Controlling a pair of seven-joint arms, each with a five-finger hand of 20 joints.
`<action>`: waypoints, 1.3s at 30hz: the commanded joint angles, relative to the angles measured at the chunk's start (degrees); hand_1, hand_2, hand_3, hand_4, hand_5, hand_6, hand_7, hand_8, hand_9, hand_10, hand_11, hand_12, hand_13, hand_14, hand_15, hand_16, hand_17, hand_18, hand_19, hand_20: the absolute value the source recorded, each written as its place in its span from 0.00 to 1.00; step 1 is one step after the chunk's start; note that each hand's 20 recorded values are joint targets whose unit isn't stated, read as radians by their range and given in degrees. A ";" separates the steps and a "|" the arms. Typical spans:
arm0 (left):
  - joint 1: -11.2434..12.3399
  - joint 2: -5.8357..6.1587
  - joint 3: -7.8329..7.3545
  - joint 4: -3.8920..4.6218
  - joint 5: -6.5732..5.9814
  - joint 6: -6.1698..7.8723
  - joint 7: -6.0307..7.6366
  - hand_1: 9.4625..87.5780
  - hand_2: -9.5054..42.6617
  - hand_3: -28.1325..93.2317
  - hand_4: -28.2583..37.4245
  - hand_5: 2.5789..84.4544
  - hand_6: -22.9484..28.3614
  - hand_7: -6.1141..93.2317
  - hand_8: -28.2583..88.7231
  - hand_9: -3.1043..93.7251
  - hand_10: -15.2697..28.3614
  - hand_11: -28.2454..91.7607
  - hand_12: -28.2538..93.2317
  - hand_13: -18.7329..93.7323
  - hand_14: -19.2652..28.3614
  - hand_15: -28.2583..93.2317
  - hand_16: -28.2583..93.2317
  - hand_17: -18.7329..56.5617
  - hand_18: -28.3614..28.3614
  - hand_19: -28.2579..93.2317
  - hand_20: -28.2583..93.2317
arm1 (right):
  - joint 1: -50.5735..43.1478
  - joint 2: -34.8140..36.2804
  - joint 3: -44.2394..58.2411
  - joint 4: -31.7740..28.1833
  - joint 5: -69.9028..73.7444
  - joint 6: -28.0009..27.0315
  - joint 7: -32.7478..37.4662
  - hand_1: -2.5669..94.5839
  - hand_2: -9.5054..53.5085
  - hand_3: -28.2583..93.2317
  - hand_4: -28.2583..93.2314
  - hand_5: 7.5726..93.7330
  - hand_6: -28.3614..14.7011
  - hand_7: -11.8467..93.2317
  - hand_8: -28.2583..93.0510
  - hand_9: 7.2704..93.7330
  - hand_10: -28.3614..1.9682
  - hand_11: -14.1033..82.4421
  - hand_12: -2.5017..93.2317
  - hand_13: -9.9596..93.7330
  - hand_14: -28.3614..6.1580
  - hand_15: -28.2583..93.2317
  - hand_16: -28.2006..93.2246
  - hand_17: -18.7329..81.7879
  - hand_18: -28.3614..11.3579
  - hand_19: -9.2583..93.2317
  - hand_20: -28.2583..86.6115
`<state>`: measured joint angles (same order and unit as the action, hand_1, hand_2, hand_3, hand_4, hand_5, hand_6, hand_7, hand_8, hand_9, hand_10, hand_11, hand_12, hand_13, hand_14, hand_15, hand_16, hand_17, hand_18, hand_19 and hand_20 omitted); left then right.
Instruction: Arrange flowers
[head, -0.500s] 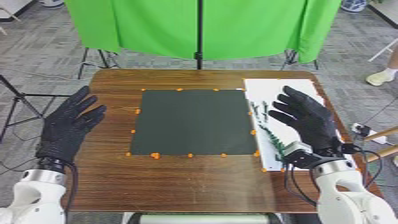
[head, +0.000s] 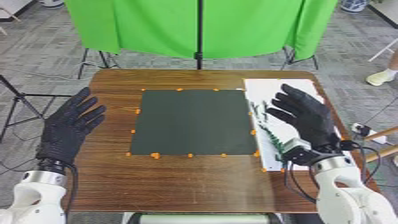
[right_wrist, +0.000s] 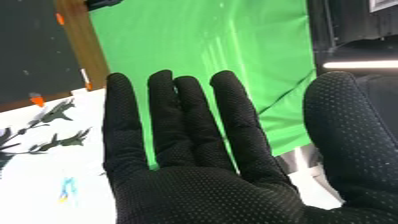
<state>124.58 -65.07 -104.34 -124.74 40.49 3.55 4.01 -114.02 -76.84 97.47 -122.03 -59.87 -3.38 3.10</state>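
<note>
Holding nothing in open right robot hand (head: 313, 120), near leafy stems (right_wrist: 69, 141) on white sheet (head: 266, 89), or open left robot hand (head: 65, 129)

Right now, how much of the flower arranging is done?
Nothing looks arranged: the leafy stems lie on the white sheet. Nothing is being held: the left hand and right hand are both open. Picking up and arranging all seem left to do.
</note>
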 joint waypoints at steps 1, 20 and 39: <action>0.06 -0.57 -0.28 0.16 0.44 -0.12 -0.66 0.22 0.34 0.84 0.02 0.38 0.50 0.24 0.14 0.32 0.60 0.41 0.29 0.40 0.68 0.57 0.19 0.16 0.85 0.66 0.28 | -0.55 0.12 0.75 -0.52 -0.52 0.64 -0.23 0.20 0.27 0.96 0.01 0.37 0.59 0.33 0.11 0.37 0.49 0.30 0.18 0.35 0.49 0.51 0.34 0.25 0.18 0.59 0.39; 2.19 -0.59 -2.36 -0.92 0.63 -0.25 -0.63 0.22 0.34 0.83 0.02 0.38 0.50 0.23 0.14 0.33 0.61 0.41 0.29 0.40 0.70 0.59 0.20 0.15 0.85 0.66 0.28 | -4.12 15.63 9.06 -7.64 -54.00 -10.50 12.79 0.33 0.00 0.78 0.00 0.67 0.65 0.70 0.06 0.77 0.52 0.79 0.30 0.76 0.47 0.90 0.45 0.60 0.21 1.00 0.67; 2.48 0.15 -2.49 -1.14 0.40 -0.09 -1.04 0.22 0.34 0.83 0.02 0.38 0.50 0.23 0.15 0.33 0.61 0.41 0.29 0.41 0.70 0.60 0.19 0.15 0.86 0.66 0.28 | 1.72 22.49 -2.53 -3.23 -61.01 -27.54 28.72 0.19 0.03 0.67 0.00 0.79 0.62 0.63 0.09 0.86 0.49 0.74 0.32 0.81 0.46 0.89 0.47 0.66 0.19 1.00 0.72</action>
<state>126.03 -65.00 -106.65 -125.64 40.80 3.47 3.68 -114.73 -55.22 98.52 -126.68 -120.09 -28.15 30.17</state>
